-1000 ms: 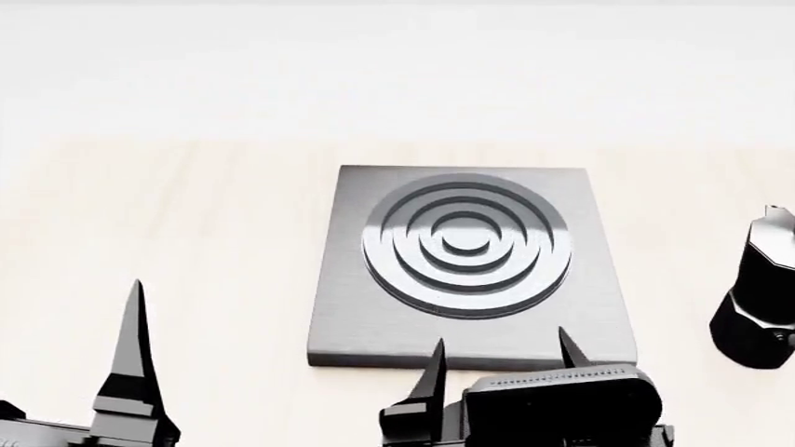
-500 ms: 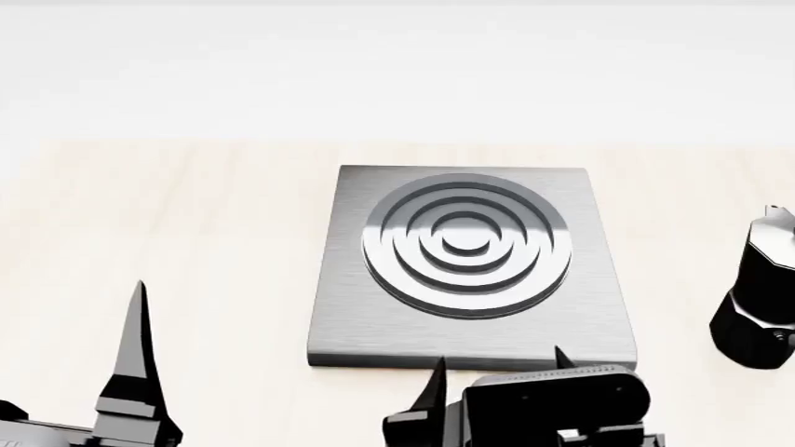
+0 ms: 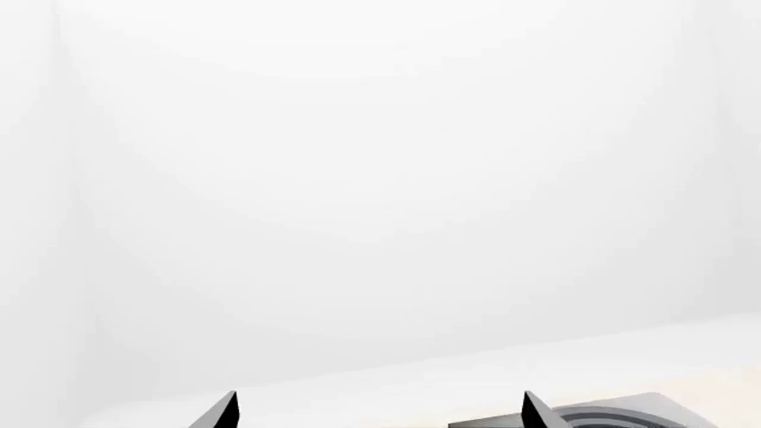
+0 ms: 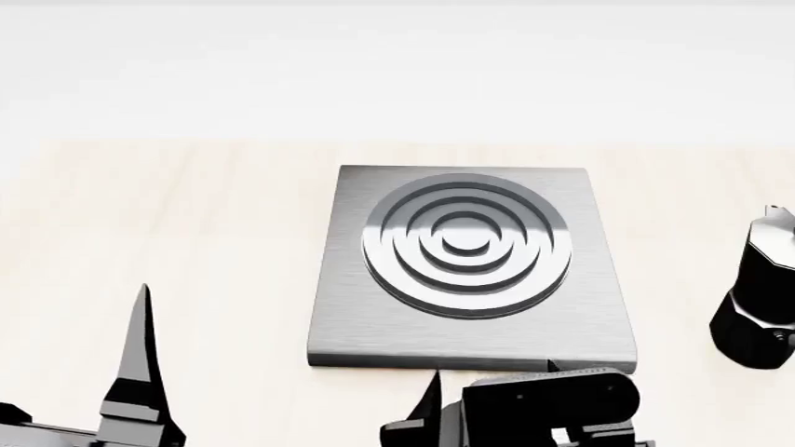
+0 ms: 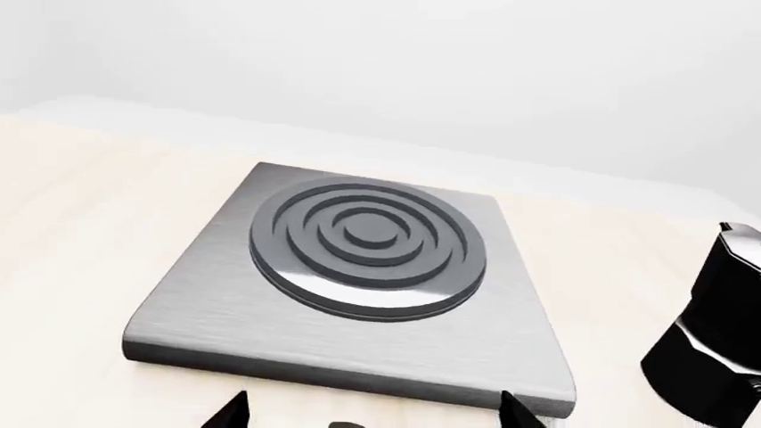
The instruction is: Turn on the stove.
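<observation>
The stove [image 4: 466, 270] is a flat grey metal hotplate with raised ring burner, mid-table; it also shows in the right wrist view [image 5: 356, 276], and its corner in the left wrist view [image 3: 618, 415]. My right gripper [image 5: 370, 415] is open and empty, just in front of the stove's near edge [image 4: 493, 371]. A small dark rounded shape [image 5: 344, 425] peeks in at the frame's edge between its fingertips; I cannot tell if it is the knob. In the head view the knob is hidden behind my right wrist. My left gripper [image 3: 378, 410] is open and empty, left of the stove.
A black moka pot [image 4: 755, 298] stands on the pale wooden table [image 4: 199, 233] right of the stove, also in the right wrist view [image 5: 714, 339]. One left finger [image 4: 141, 363] rises at the lower left. A white wall lies behind.
My right gripper has sunk lower in the head view, drawing back toward me from the stove's near edge; its fingertips show less. My left finger has dropped slightly.
</observation>
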You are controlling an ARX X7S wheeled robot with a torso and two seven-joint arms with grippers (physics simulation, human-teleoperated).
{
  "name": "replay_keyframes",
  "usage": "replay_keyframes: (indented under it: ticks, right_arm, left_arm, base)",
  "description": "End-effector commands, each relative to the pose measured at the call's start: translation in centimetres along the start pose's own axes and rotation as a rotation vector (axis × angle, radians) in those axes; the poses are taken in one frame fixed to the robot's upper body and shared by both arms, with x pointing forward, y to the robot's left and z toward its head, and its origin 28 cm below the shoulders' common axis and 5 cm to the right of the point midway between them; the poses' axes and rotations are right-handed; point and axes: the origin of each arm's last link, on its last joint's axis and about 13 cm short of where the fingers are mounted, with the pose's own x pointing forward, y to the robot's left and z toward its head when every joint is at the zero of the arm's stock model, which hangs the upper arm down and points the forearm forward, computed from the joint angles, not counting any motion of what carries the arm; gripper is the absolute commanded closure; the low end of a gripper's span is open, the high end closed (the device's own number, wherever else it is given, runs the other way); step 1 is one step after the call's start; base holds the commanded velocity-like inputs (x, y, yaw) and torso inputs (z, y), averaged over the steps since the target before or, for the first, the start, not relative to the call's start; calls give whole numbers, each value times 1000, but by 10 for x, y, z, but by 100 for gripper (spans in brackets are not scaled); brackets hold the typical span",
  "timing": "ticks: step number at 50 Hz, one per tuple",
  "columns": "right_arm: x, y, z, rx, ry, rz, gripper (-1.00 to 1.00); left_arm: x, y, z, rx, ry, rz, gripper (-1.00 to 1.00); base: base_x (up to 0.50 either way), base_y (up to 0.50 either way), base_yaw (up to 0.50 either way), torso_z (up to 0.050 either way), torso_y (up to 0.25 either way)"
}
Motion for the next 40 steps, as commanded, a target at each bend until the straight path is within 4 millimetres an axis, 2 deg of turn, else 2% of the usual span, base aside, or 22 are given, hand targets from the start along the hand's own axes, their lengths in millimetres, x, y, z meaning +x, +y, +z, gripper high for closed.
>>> replay_keyframes:
  ticks: [1,40]
  right_arm:
    - [1,0,-2,5,30,8,-100]
    - [6,3,-11,42,149,31,-100]
  left_arm:
    - [0,-1,-1,3,0,-3,-100]
    - [1,1,-1,1,1,4,-100]
  base:
    - [0,0,0,0,0]
    - [0,0,0,0,0]
